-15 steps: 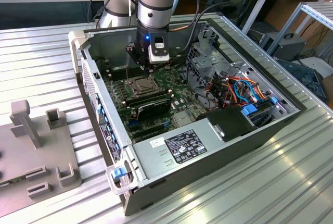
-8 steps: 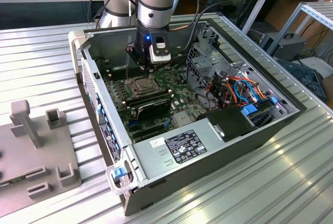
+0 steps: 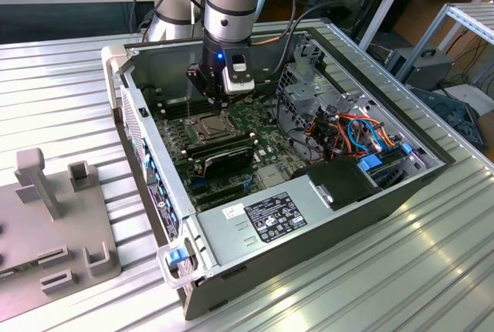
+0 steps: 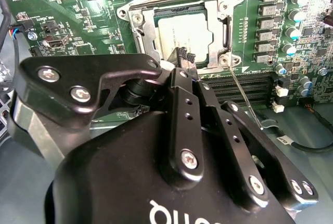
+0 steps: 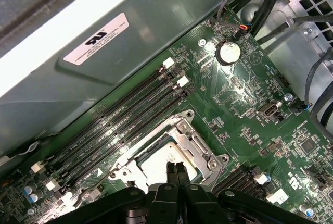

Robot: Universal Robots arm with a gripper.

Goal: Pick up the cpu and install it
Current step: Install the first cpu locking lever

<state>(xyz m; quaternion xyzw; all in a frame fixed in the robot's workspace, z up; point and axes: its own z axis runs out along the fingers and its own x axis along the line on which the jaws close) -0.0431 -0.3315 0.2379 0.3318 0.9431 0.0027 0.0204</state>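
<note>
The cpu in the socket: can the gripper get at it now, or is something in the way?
Probably yes. The gripper hangs just above the cpu, whose metal top lies bare inside the socket frame; no cable or part crosses between them. The fingers are shut, though.

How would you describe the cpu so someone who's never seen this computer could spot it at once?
Look inside the open case at the green motherboard and find the square metal socket frame. The cpu is the flat, pale silver square lying within that frame, just under the gripper; the memory slots beside it are long, thin and black.
</note>
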